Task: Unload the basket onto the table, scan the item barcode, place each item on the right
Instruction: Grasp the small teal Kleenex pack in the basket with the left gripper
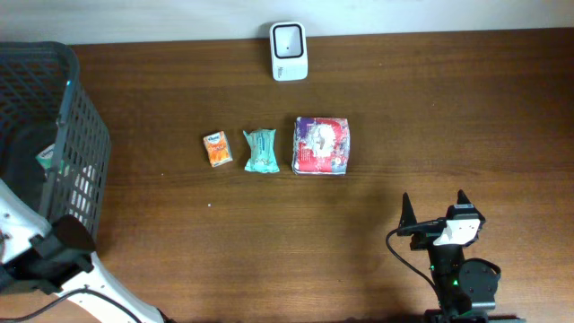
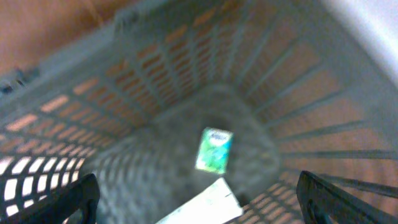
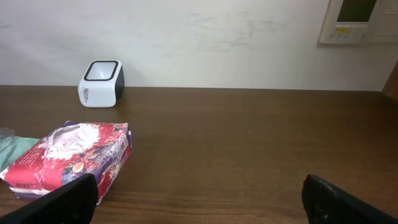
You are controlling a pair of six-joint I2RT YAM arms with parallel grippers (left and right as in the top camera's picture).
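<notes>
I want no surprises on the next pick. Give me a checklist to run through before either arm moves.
1. Left gripper empty: ok, fingers wide apart with nothing between them, above the basket.
2. Green packet lying on the basket floor: ok.
3. Items waiting on the table: ok, orange pack, teal packet and red pack lie in a row, apart from each other.
4. Scanner unobstructed: ok, nothing stands in front of it.
5. Right gripper ready: ok, open and empty, near the red pack.
6. Which face of each pack carries the barcode: cannot tell.
</notes>
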